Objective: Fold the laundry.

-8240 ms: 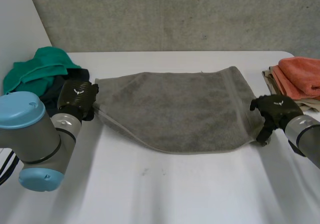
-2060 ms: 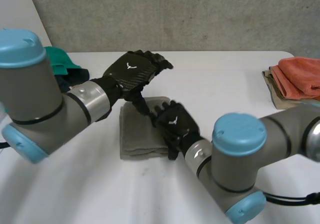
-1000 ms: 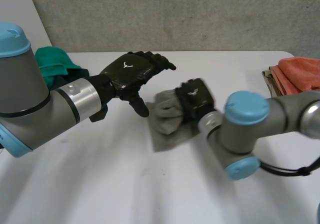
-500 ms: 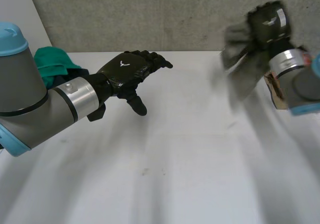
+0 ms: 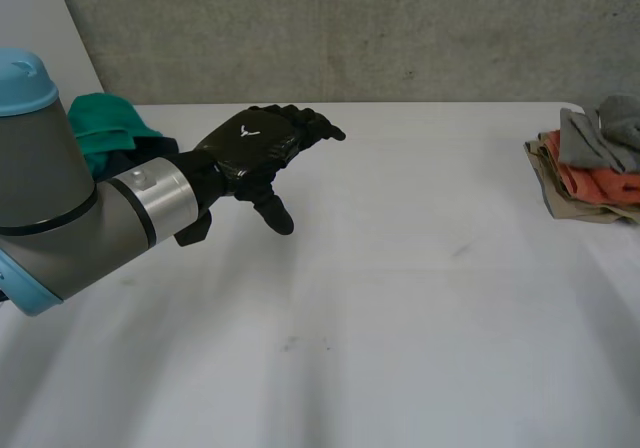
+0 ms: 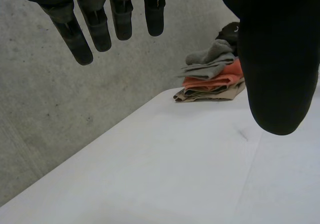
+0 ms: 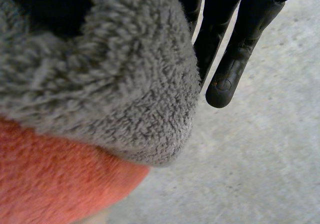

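Note:
The folded grey towel (image 5: 598, 131) lies on top of a stack at the table's right edge, over an orange cloth (image 5: 604, 184) and a beige one (image 5: 566, 200). In the right wrist view the grey towel (image 7: 100, 84) bulges under my right hand (image 7: 235, 44), which is shut on it, with the orange cloth (image 7: 50, 179) just beneath. The left wrist view shows the same stack, grey towel (image 6: 210, 59) uppermost, with my right hand (image 6: 231, 30) on it. My left hand (image 5: 255, 143) hovers open over the table's left middle, fingers (image 6: 95, 24) straight, holding nothing.
A pile of green cloth (image 5: 105, 128) and a dark cloth (image 5: 152, 154) sits at the back left, behind my left arm. A concrete wall (image 5: 350, 28) runs along the far edge of the white table (image 5: 400, 298).
My right hand has lifted the folded grey towel off the table's middle and swung it up and right onto the stack. The left hand has let go of the towel's left edge and risen.

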